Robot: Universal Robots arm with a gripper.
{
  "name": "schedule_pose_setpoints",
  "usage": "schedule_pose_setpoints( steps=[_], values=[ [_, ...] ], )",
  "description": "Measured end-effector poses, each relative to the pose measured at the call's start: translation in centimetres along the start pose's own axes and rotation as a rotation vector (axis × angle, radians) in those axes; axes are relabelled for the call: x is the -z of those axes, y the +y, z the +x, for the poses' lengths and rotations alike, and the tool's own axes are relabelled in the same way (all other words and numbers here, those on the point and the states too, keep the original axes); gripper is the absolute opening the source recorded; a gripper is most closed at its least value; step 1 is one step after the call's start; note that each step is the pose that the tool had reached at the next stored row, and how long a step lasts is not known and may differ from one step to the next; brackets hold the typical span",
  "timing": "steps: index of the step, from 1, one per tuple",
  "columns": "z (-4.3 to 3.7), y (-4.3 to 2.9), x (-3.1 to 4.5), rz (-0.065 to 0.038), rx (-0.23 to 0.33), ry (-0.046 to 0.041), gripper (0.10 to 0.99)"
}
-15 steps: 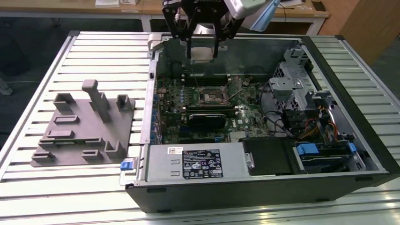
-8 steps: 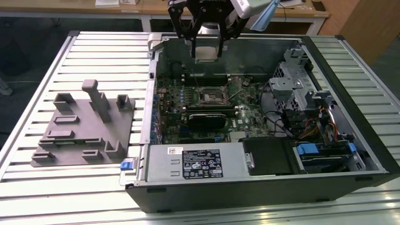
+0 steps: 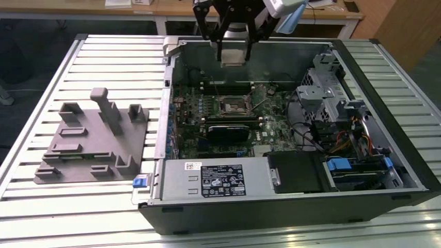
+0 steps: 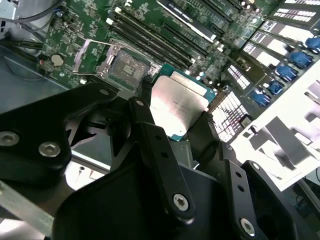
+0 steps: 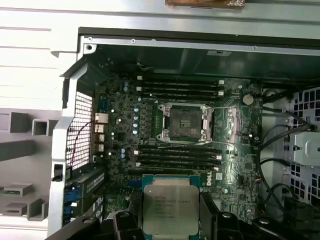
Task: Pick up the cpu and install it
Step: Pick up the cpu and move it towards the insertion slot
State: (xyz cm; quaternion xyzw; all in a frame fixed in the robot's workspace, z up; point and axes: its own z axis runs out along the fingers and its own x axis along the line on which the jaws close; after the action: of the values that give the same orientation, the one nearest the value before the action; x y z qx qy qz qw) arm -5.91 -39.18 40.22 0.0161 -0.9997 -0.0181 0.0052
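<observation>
My gripper hangs above the far side of the open computer case, shut on the cpu. In both wrist views the cpu is a flat square chip with a silvery top and green rim, clamped by two opposite edges between the black fingers. The dark square socket lies on the green motherboard with its metal frame swung open and nothing inside. The chip is held in the air, well apart from the socket and offset from it.
Memory slots run along both sides of the socket. A silver box with a white label fills the case's near side, drive cages and cables the exterior view's right. A grey fixture sits on the slatted table at the exterior view's left.
</observation>
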Motion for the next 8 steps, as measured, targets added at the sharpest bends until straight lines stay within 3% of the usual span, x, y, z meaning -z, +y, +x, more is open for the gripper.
schedule_pose_setpoints(
  steps=[8],
  values=[
    [-0.89, 0.52, -0.07, 0.000, 0.000, -0.0001, 0.541]
  ],
)
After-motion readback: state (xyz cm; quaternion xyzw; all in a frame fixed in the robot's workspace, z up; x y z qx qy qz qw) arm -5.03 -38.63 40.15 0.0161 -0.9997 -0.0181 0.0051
